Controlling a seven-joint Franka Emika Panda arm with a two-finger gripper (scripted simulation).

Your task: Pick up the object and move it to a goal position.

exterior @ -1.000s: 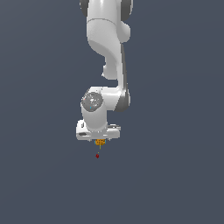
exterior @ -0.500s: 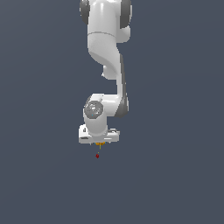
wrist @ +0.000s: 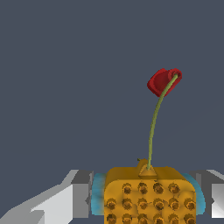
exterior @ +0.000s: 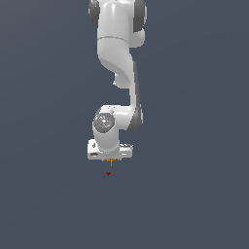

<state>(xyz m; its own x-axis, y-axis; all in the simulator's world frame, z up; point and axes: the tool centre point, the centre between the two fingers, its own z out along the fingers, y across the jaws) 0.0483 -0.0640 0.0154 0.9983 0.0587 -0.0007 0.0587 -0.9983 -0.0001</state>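
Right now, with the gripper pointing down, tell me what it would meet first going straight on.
Nothing visible: below the gripper hang only the held object, its stalk and red tip. Depth is unclear.

Exterior view set well back, facing the lower part of the white arm against a plain grey ground, wrist view very near, looking out between the fingers, both views sharing the object and its red-tipped stalk

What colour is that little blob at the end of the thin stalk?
Red. The blob tops a greenish stalk rising from the orange-yellow object; clearest in the wrist view.
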